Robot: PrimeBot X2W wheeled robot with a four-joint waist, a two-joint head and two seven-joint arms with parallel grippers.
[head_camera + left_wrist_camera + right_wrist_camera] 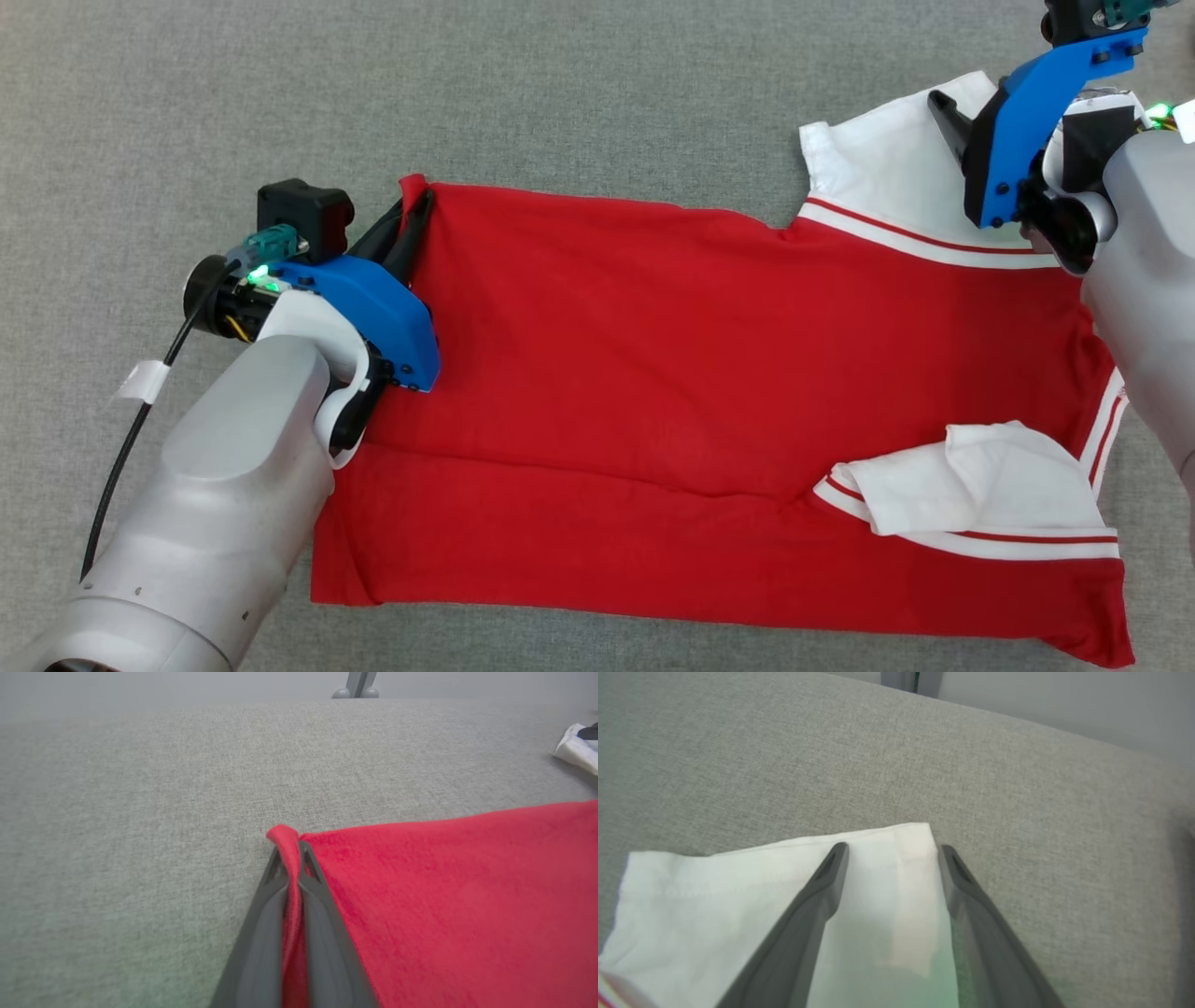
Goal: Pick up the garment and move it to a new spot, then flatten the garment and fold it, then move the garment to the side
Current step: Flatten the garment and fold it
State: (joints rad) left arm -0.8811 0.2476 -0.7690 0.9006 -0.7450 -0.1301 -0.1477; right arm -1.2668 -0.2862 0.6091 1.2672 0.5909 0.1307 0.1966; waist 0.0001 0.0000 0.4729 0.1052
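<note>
A red garment (653, 373) with white, red-striped sleeves lies spread flat on the grey cloth surface. My left gripper (415, 207) is shut on its far left corner; in the left wrist view a pinch of red cloth (289, 872) sits between the two dark fingers (261, 933). My right gripper (892, 851) hovers open over the far white sleeve (714, 896), one finger above the sleeve and the other at its edge. In the head view that gripper (948, 117) stands over the sleeve (887, 168) at the upper right. A second white sleeve (980, 485) lies folded onto the red body.
The grey fabric surface (467, 93) stretches bare on the far side and to the left of the garment. A black cable (131, 448) runs along my left forearm. Beyond the far edge a grey stand foot (355, 688) shows.
</note>
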